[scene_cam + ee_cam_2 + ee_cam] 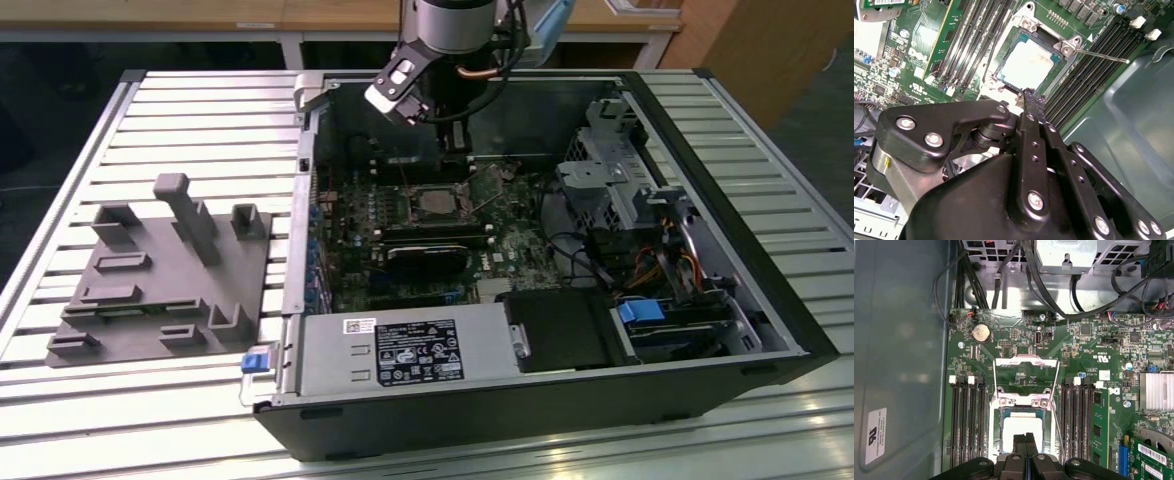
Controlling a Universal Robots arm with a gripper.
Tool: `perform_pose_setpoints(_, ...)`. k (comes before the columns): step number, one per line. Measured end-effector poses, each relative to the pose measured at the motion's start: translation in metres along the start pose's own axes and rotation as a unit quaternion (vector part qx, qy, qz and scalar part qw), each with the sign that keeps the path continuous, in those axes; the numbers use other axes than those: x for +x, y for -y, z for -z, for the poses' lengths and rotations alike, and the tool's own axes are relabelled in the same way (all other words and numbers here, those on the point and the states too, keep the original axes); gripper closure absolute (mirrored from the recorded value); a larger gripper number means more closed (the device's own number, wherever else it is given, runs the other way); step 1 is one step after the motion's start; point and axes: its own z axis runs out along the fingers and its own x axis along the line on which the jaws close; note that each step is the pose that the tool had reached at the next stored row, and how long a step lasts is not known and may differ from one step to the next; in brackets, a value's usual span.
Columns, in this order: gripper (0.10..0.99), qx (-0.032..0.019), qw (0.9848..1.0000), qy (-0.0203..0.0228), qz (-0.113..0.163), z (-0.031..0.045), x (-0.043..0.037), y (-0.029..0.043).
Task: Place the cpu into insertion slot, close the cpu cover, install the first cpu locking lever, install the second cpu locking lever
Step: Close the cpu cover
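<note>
Open black computer case (534, 420) lies flat on the slatted metal worktop (160, 110), with a green motherboard (354, 235) inside, a labelled power supply (400, 352) at the near end and drive cages with cables on the exterior view's right. A grey moulded fixture (160, 270) sits on the worktop outside the case, on the exterior view's left. The arm reaches down into the case, gripper (459, 170) just above the socket area. The cpu (1029, 67), with its flat square silvery face, sits in the insertion slot (1010, 50). The cpu cover (1026, 360), a thin metal frame, is swung open beyond the slot, and the board shows through its cut-out. The fingers (1019, 444) are black and pressed together with nothing between them, tips right at the cpu's edge in both wrist views. The second wrist view adds a thin metal lever rod (1104, 56) sticking out sideways from the socket corner. The first wrist view adds long dark memory slots (969, 420) on both sides, a round coin battery (980, 332), a finned heatsink (1156, 390) and black cables (1054, 295).
</note>
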Motion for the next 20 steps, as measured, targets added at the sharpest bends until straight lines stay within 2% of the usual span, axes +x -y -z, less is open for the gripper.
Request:
perform_pose_setpoints(12,0.98,0.0,1.0,-0.0007,0.0,-0.0003,-0.0001,-0.0053)
perform_pose_setpoints(20,0.98,0.0023,1.0,-0.0029,0.0,-0.0003,-0.0001,-0.0134)
